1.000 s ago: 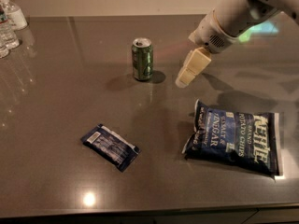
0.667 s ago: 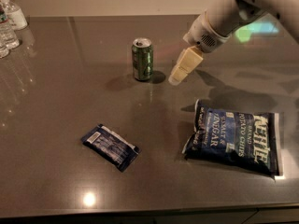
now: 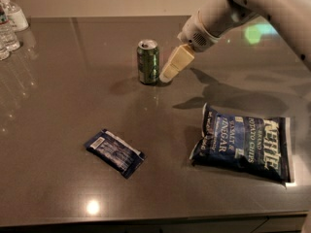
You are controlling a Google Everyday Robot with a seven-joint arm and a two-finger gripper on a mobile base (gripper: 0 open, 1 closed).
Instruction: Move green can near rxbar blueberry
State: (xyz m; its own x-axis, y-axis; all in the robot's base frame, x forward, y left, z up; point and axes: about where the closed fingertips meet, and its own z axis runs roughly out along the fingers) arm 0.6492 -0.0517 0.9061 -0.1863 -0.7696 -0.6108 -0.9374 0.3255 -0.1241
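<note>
Gripper (image 3: pixel 167 75) just right of green can (image 3: pixel 147 62), near far edge of desk (image 3: pixel 58 106); claw open. Blue bar (image 3: pixel 114 153) toward near edge, left of centre.

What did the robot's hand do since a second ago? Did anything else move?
The gripper slid over toward the green can and now hangs close beside it. Nothing has been picked up. The green can, the rxbar blueberry and the chip bag stayed where they were.
</note>
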